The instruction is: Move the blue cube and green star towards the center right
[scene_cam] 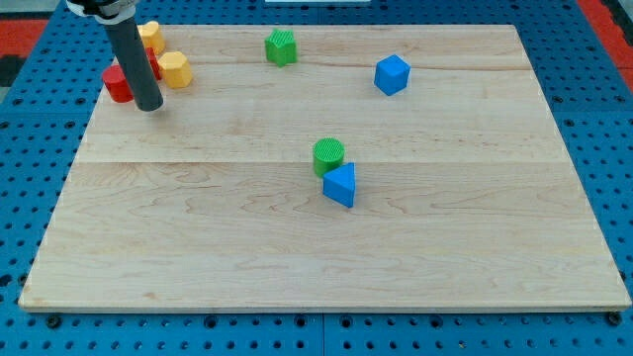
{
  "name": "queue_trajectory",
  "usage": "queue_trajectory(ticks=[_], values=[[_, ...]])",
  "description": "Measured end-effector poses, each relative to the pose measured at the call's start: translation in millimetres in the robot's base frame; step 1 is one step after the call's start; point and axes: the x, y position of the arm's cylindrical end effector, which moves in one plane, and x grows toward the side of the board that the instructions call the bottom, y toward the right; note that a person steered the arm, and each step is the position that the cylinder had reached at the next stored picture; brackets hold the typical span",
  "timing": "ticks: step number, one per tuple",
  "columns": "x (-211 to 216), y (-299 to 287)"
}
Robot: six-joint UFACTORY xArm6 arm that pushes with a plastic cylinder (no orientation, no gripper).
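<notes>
The blue cube [392,74] sits at the view's upper right of the wooden board [297,257]. The green star [281,46] lies near the top edge, left of the cube. My tip [148,108] rests on the board at the view's upper left, far left of both blocks. It stands just right of a red block [118,84] and below a yellow block [174,69].
A green cylinder [329,155] and a blue triangular block [340,186] touch each other near the board's middle. A second yellow block [150,38] and another red block [155,69], partly hidden by the rod, sit at the upper left. Blue pegboard surrounds the board.
</notes>
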Motion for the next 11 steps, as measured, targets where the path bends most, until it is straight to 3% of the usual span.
queue_trajectory(ticks=[1, 2, 3, 4, 5, 6, 8, 9, 10, 11], values=[[3.8, 7.8], [13.3, 105.2], [-23.4, 166.4], [-77.8, 148.4], [-102.8, 112.3], [-122.6, 120.6], [-123.4, 127.6], [-125.2, 178.8], [-109.9, 194.4], [-68.4, 233.5]])
